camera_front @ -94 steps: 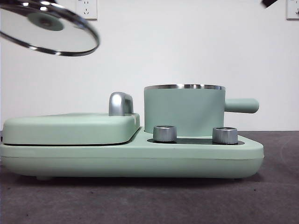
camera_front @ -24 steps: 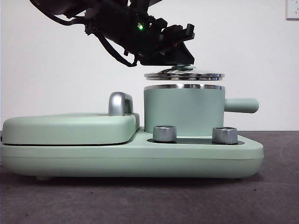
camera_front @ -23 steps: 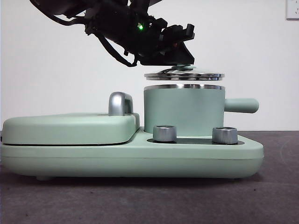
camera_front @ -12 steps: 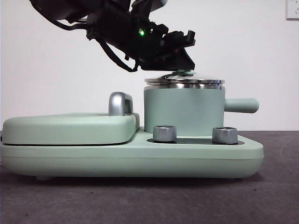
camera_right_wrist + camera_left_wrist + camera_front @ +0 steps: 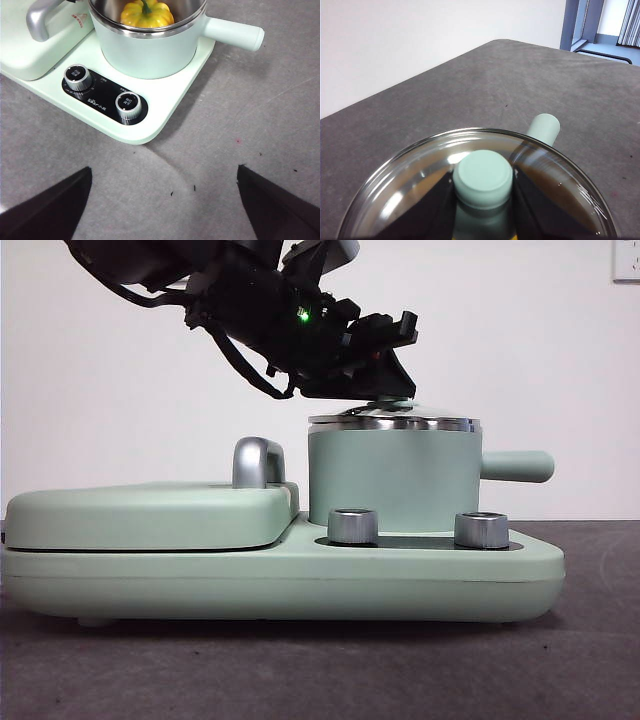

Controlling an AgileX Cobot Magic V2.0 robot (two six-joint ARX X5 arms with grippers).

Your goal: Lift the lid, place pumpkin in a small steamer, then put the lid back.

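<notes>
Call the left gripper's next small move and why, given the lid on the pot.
Probably open the left gripper and lift straight up. The round glass lid with its mint-green knob looks level on the small mint-green steamer pot, the yellow-orange toy pumpkin is inside, and the jaws clamp the knob.

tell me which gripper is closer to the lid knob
Left. The left gripper grips the lid by its knob; the right gripper hangs open over the table, away from it.
</notes>
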